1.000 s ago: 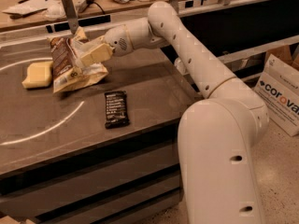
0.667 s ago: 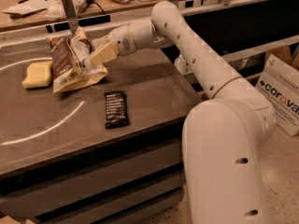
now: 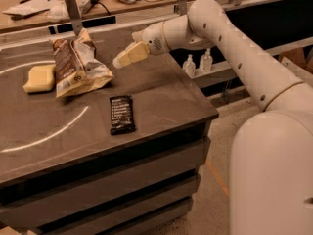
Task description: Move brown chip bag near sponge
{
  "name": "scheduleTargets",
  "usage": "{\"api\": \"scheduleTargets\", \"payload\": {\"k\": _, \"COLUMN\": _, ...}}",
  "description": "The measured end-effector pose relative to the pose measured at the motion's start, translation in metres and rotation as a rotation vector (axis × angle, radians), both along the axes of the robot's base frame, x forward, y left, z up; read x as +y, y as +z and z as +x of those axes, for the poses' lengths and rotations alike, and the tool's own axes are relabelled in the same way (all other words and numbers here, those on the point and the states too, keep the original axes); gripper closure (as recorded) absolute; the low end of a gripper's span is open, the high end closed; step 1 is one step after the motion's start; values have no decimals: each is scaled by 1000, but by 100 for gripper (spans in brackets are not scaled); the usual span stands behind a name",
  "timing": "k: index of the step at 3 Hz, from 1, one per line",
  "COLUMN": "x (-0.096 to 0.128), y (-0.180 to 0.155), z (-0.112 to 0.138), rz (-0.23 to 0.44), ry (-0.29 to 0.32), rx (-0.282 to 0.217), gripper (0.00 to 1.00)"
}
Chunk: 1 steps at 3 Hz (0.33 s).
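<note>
A dark grey-brown table (image 3: 166,94) fills the left and middle of the view. Behind it a wooden workbench (image 3: 44,21) carries papers and cables, and a speckled floor (image 3: 215,204) shows at the lower right.

The gripper (image 3: 122,58) hangs above the rear part of the table, its pale yellow end pointing left and slightly down. From this angle I cannot tell whether it is open or closed. It stands clear of everything on the table.

Just to its left, across a gap of bare tabletop, lies the brown chip bag (image 3: 78,65). The bag is crumpled, its dark brown face turned up and left and its tan-yellow part spread toward the gripper. Its upper corner rises near a metal post (image 3: 72,11) at the table's back edge.

The sponge (image 3: 40,78) lies right beside the bag, on the side away from the gripper. Whether its right edge touches the bag or slips under it cannot be told.

Nearer the camera, below the gripper in the view, a flat black bar wrapper (image 3: 121,114) lies on the table, apart from the bag. A pale curved line (image 3: 49,133) crosses the tabletop left of the wrapper.

The white arm (image 3: 230,38) runs from the gripper up and to the right, then down to the robot's rounded body (image 3: 274,170) in the right foreground. Two small clear bottles (image 3: 189,65) stand on a shelf beyond the table, beneath the arm.
</note>
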<state>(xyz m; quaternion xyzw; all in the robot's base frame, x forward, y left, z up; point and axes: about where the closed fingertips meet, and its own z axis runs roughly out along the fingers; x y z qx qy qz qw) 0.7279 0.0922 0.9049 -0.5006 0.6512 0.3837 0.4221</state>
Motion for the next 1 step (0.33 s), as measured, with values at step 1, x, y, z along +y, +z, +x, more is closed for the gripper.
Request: {"api": "scheduleTargets", "payload": {"k": 1, "x": 4, "y": -1, "z": -3, "rz": 1, "ry": 16, "rx": 7, "gripper": 0}}
